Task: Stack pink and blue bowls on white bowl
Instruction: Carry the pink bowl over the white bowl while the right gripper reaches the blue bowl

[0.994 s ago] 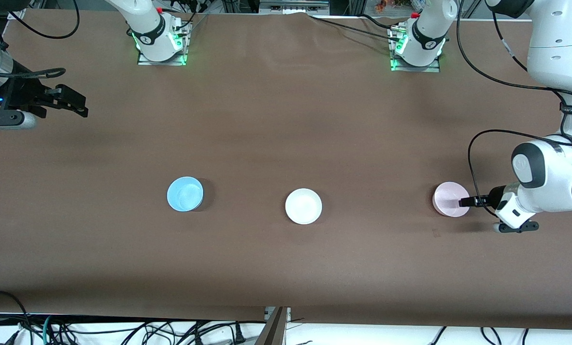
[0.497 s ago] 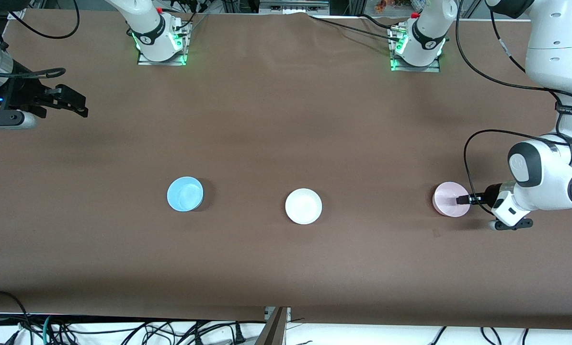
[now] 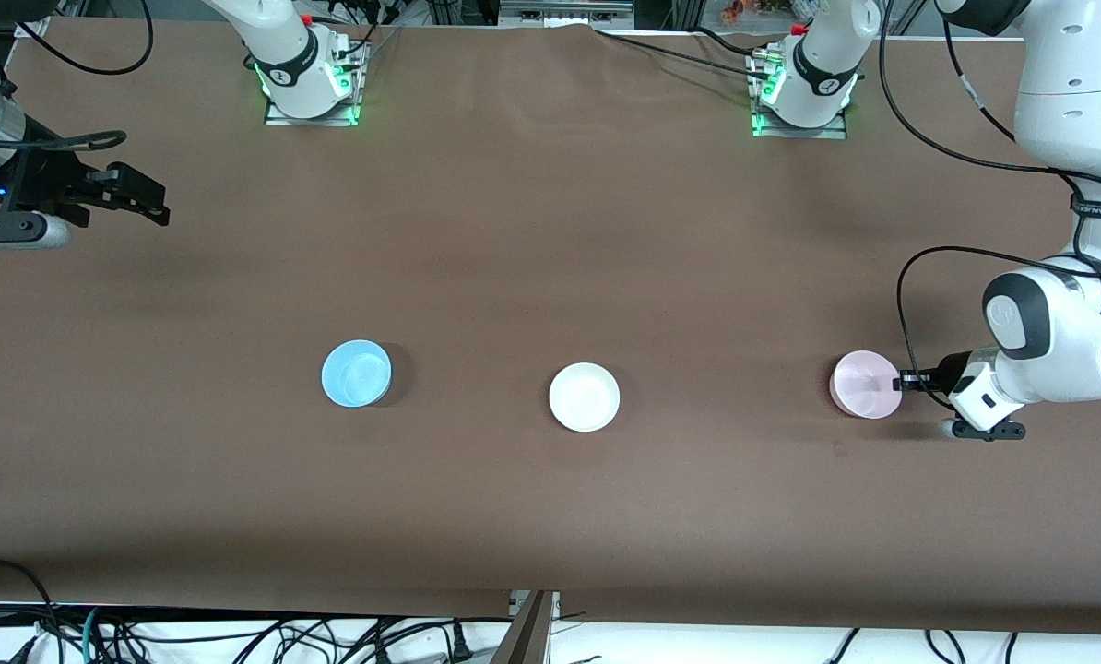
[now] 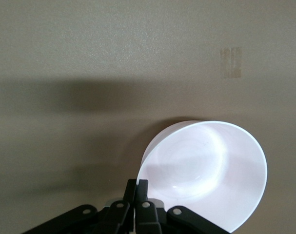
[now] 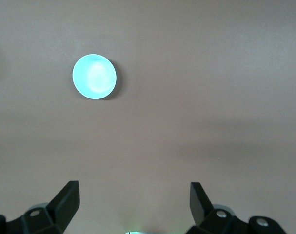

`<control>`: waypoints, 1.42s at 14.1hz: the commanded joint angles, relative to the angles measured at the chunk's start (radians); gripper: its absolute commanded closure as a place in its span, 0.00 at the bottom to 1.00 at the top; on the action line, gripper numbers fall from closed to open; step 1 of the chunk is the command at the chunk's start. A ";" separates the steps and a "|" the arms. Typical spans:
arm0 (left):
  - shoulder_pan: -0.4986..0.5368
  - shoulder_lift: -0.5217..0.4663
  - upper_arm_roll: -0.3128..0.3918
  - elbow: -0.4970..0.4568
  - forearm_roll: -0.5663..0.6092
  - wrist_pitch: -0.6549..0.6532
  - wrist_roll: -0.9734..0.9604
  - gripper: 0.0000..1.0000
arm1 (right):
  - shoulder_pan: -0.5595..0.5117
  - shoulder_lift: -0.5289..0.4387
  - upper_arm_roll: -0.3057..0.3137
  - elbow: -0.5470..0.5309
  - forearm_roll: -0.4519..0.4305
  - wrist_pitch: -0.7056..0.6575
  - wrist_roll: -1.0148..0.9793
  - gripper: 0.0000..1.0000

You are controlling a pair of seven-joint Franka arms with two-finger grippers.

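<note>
Left gripper (image 4: pixel 137 187) fingers pinching pink bowl (image 3: pixel 866 384) rim

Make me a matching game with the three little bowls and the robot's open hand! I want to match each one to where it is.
Things:
1. light blue plastic bowl
2. plain white plastic bowl
3. pale pink plastic bowl
4. right gripper

Places or states:
A. pinched at its rim by the left gripper
B. between the two coloured bowls
C. open, waiting high over the table's edge
D. toward the right arm's end of the table

Pairs: 1-D, 2-B, 3-A, 4-C
</note>
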 commanded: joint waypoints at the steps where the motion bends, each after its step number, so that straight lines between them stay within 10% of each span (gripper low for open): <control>1: -0.031 -0.017 0.000 0.058 -0.026 -0.061 -0.038 1.00 | -0.002 0.008 0.005 0.022 0.014 0.000 0.012 0.00; 11: -0.383 0.136 -0.215 0.463 -0.020 -0.108 -0.931 1.00 | 0.003 0.144 0.009 0.024 0.012 0.140 -0.009 0.00; 20: -0.510 0.214 -0.217 0.480 -0.017 -0.008 -0.994 1.00 | 0.031 0.397 0.014 0.030 0.014 0.239 -0.003 0.00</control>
